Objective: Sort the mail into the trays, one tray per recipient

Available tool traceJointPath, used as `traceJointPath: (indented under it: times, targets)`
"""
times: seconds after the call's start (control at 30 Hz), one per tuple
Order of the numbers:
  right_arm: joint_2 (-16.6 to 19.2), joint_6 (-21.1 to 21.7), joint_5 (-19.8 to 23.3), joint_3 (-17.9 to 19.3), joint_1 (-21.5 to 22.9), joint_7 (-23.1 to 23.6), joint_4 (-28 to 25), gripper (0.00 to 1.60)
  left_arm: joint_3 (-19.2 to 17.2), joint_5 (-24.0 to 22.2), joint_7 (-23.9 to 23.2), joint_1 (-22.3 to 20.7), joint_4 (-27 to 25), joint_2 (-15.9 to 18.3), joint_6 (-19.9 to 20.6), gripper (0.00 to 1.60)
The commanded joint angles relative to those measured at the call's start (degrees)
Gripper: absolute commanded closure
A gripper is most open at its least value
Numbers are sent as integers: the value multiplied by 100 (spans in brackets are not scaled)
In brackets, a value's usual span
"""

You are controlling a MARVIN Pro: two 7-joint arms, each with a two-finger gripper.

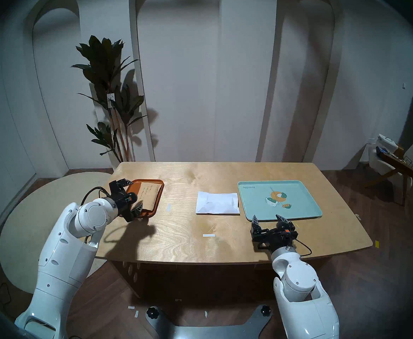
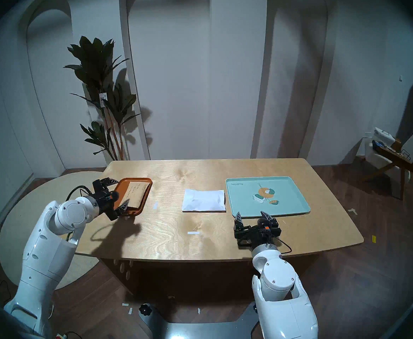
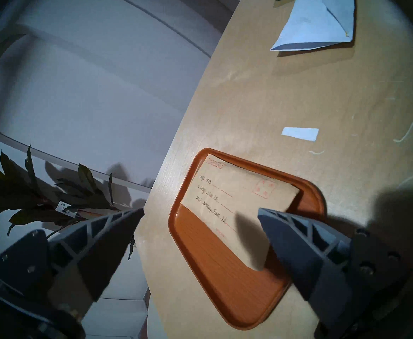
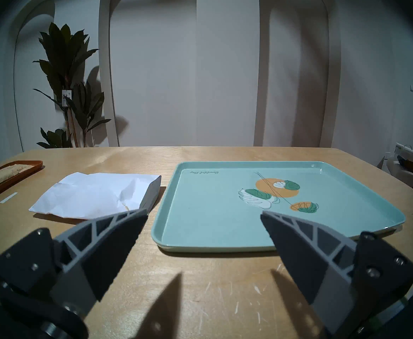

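The kraft-brown envelope [image 1: 150,194] with handwritten lines lies in the orange-brown tray [image 1: 157,204] at the table's left, along the tray's right side; the left wrist view shows it too [image 3: 225,196]. My left gripper [image 1: 135,194] is open and empty, hovering over the tray's left part. The creased white envelope [image 1: 217,203] lies flat on the table, just left of the mint-green tray [image 1: 303,204], which holds nothing. My right gripper [image 1: 267,218] is open and empty, low over the table at the mint tray's near edge [image 4: 212,243], right of the white envelope [image 4: 90,191].
Two small white tape strips lie on the wooden table, one [image 1: 168,207] right of the orange tray and one [image 1: 208,235] nearer the front. A potted plant [image 1: 110,98] stands behind the table's left corner, a chair [image 1: 401,164] at far right.
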Motion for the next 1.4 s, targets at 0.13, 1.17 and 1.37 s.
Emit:
traceJointPath:
  times: [0.13,1.17,1.37]
  targets:
    - [14,-19,-12,-10,18,13,-131,0,-557,-629,-285,264,-750,-194,277,0]
    - [14,-23,-11,-11,21,12,-125,0,-1083,-4043,1325,-442,-1247,-2442,1975,0]
    - [15,-21,-12,-11,19,13,-130,0,-1007,-4202,1508,-486,-1230,-2641,2029,0]
